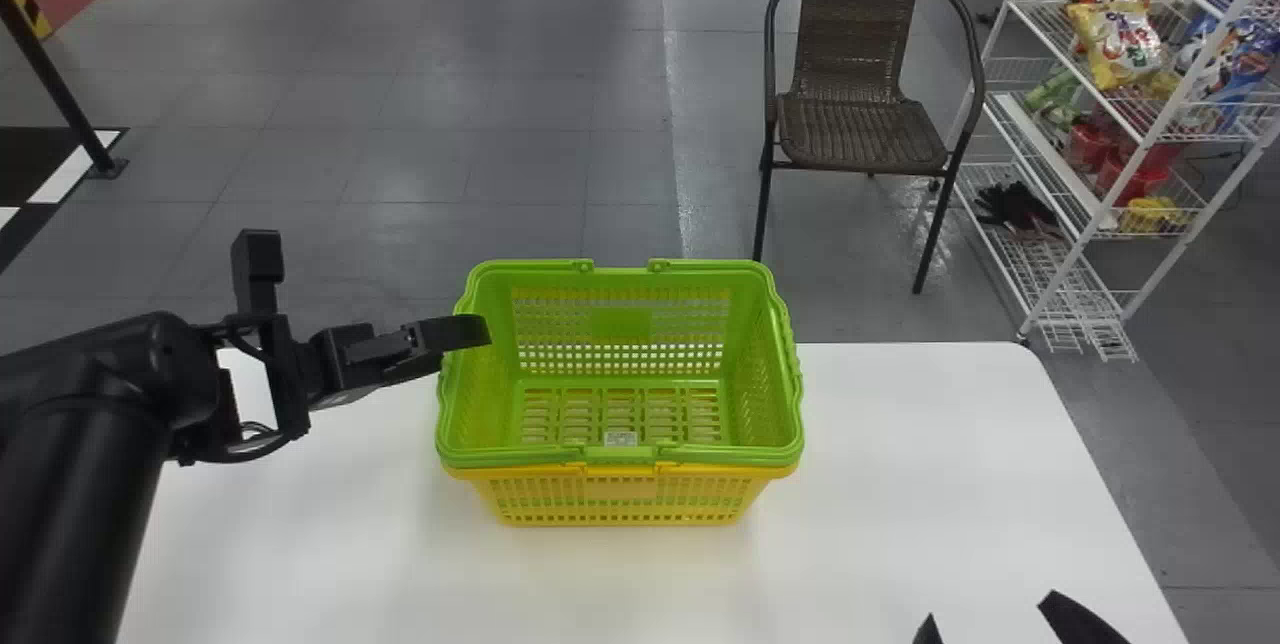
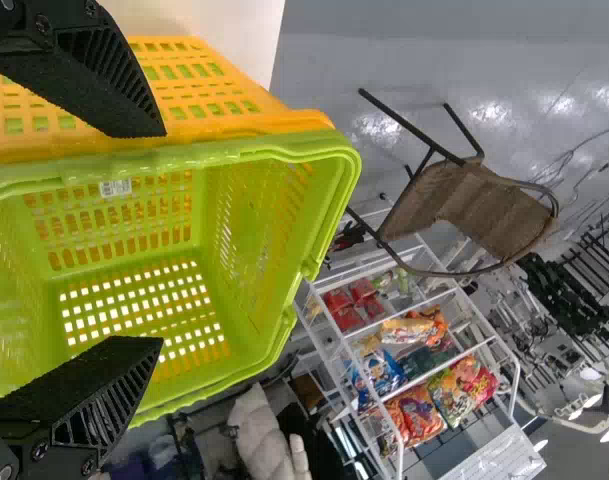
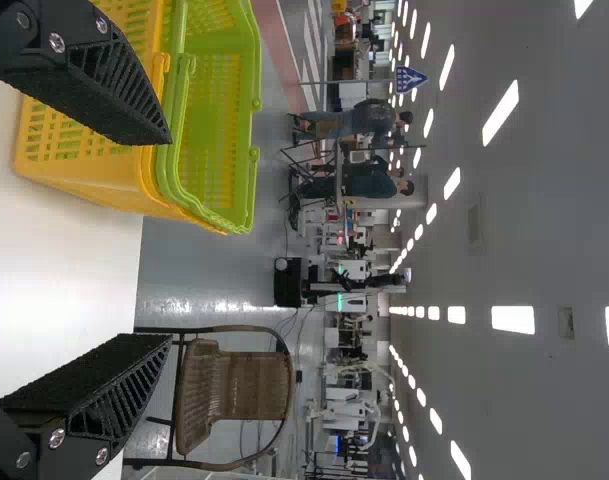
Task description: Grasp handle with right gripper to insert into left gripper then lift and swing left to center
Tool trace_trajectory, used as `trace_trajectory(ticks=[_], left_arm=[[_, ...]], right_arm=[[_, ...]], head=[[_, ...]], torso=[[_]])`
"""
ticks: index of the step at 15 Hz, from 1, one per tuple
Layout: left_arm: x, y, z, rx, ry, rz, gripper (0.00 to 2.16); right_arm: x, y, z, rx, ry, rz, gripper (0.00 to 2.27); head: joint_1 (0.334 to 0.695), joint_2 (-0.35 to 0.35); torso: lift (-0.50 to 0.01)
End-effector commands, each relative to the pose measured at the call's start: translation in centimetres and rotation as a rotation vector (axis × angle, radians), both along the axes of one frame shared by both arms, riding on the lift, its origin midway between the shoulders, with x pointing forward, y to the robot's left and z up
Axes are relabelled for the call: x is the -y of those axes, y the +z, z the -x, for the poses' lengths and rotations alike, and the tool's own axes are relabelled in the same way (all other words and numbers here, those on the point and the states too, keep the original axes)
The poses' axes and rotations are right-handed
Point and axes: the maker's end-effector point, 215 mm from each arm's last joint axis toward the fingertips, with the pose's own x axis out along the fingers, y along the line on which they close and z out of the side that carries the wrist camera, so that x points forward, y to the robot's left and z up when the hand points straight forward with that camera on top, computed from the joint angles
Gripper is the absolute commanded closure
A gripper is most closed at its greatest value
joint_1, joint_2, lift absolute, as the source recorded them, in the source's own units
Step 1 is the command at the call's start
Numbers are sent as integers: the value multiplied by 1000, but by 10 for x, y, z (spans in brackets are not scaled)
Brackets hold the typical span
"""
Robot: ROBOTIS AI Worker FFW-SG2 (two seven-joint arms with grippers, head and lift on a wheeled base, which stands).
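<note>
The left pincer is wide open, with its two black fingers apart and nothing between them. Its tips are at the left edge of the green basket; it is hard to tell if they touch it. The right pincer is open too, and has nothing in it. It is low on the right, near the front of the white worktop, well apart from the basket.

The green basket sits inside a yellow basket. Both stand upright on the worktop, near the middle of its far edge. A green handle lies folded down along the near edge of the green basket.

Past the worktop, a brown chair stands on the gray floor. To the right of the chair is a white wire rack with snack bags on it. A black pole stands far off to the left.
</note>
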Motion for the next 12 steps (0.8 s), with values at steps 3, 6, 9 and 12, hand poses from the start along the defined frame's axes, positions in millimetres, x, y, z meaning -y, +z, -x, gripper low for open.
trace_trajectory(ticks=[3, 6, 9, 12], left_arm=[[3, 14, -1, -6, -1, 54, 60], [8, 26, 2, -27, -9, 120, 60], [16, 43, 4, -32, -25, 190, 60], [22, 55, 1, -15, -35, 225, 60]], right_arm=[[1, -1, 1, -2, -3, 1, 120], [3, 0, 1, 2, -6, 2, 120], [4, 0, 0, 4, -7, 3, 120], [13, 3, -7, 15, -26, 12, 120]], head=[[695, -29], [695, -33], [695, -42], [695, -53]], torso=[[0], [0], [0], [0]])
